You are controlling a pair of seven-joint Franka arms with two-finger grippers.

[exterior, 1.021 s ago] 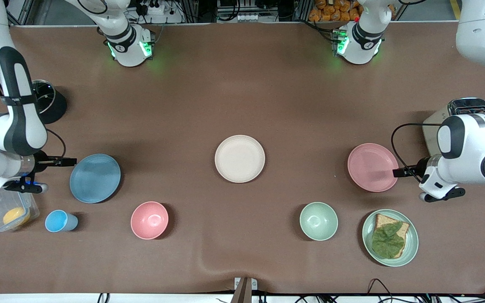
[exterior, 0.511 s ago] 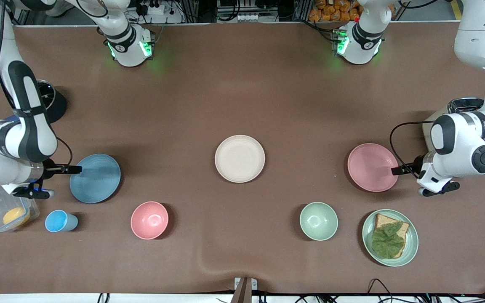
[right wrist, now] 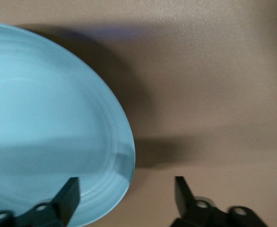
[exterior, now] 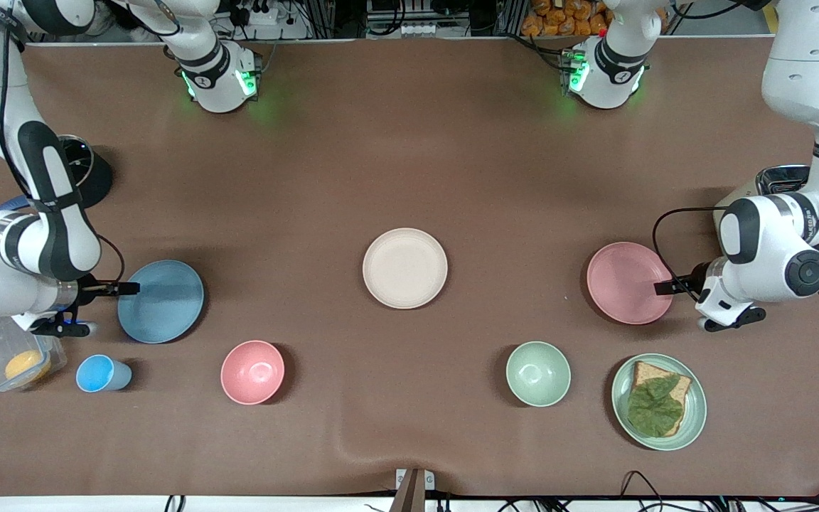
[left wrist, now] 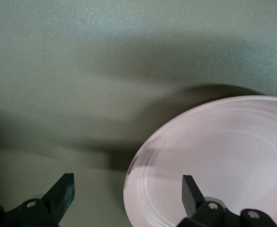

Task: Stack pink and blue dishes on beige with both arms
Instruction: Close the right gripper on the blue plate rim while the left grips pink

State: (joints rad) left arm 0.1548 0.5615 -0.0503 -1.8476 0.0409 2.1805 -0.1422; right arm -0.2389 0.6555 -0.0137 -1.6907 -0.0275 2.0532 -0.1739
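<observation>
**Both pincers straddling plate rims, nothing lifted**

You had the beige plate (exterior: 404, 268) flat on the bench (exterior: 409, 156) at mid-table, bare, nothing stacked on it.

Blue plate (exterior: 161, 301) lay toward the right arm's end, well apart from the beige one. Your right pincer (exterior: 127, 288) sat at that plate's rim on the side away from the beige plate. In the right wrist view the two fingers (right wrist: 67, 198) stood apart with the rim of the blue plate (right wrist: 44, 123) between them, one finger over the plate's face, the other over bare bench. Open, not clamped as far as could be seen.

Pink plate (exterior: 629, 282) lay toward the left arm's end, likewise well apart from the beige. Your left pincer (exterior: 665, 288) was at its outer rim. The left wrist view showed the fingers (left wrist: 191, 191) spread wide, one over the pink plate (left wrist: 223, 161), the other over bench beside the rim. Open, no grip.

Both plates rested on the bench.

Also noted, nearer the front camera: blue cup (exterior: 102, 374), pink bowl (exterior: 252, 372), green bowl (exterior: 538, 373), green plate (exterior: 694, 412) with bread and lettuce. A clear tub (exterior: 4, 352) with something yellow in it sat just under the right arm.
</observation>
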